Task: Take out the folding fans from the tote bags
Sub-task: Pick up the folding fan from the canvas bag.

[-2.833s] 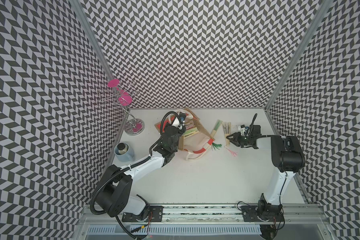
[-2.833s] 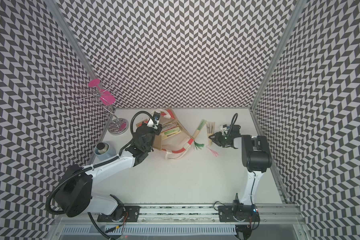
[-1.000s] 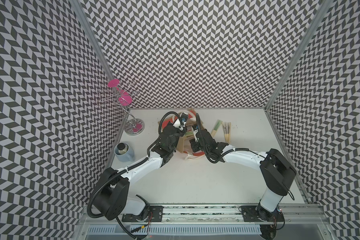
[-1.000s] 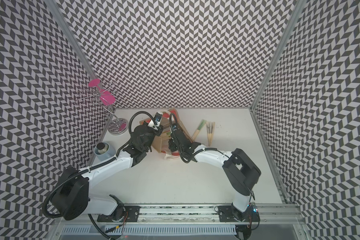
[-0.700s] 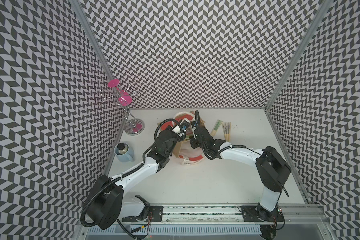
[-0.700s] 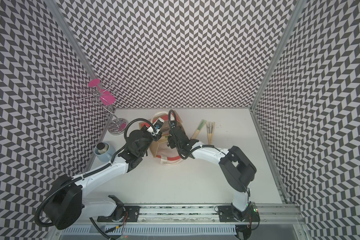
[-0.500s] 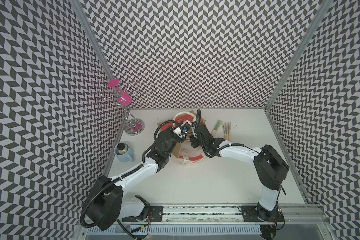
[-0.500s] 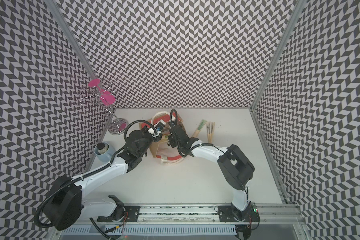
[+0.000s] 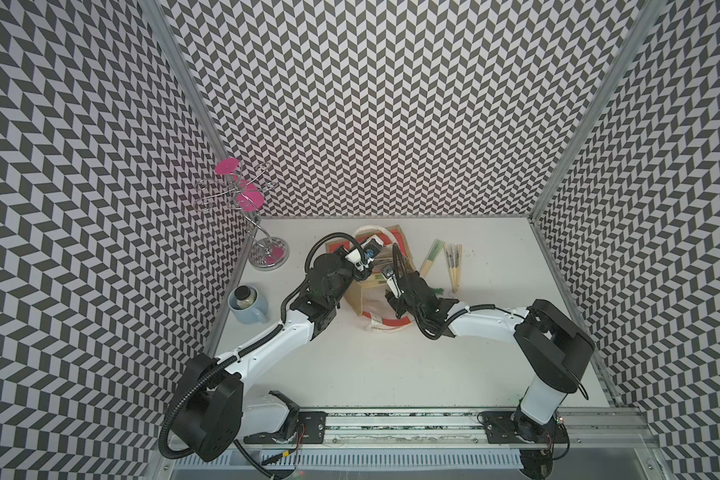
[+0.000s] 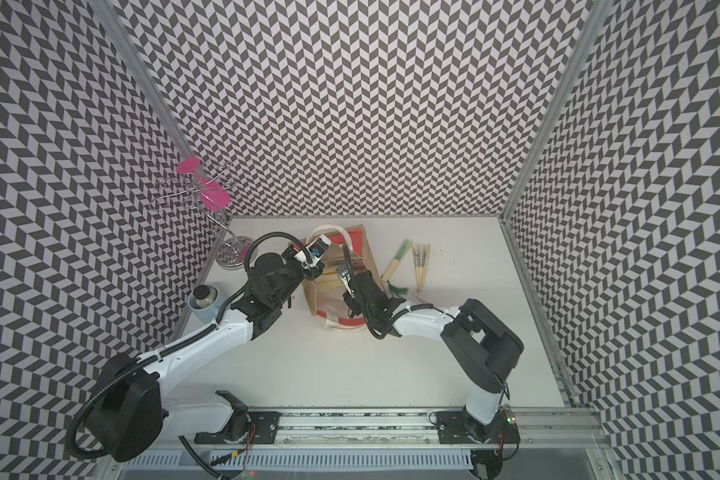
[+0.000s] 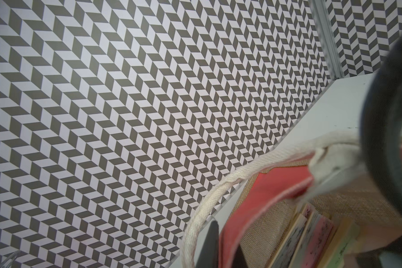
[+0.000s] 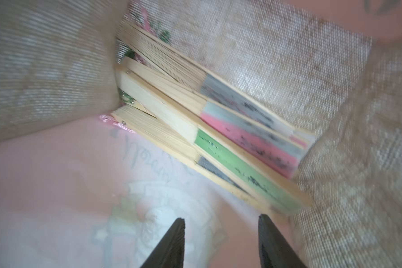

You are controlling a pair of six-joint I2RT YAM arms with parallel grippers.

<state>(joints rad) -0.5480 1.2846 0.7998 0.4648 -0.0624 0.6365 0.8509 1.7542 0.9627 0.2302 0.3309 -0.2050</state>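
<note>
While the right claw (image 12: 221, 218) stands part-open and empty, folding fans (image 12: 241, 169) lie just ahead.

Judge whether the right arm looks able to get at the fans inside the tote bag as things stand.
Probably yes. The right gripper is open inside the tote bag, aimed at the stacked fans, with nothing between. The left gripper, shut on the rim, seems to hold the bag open.
</note>
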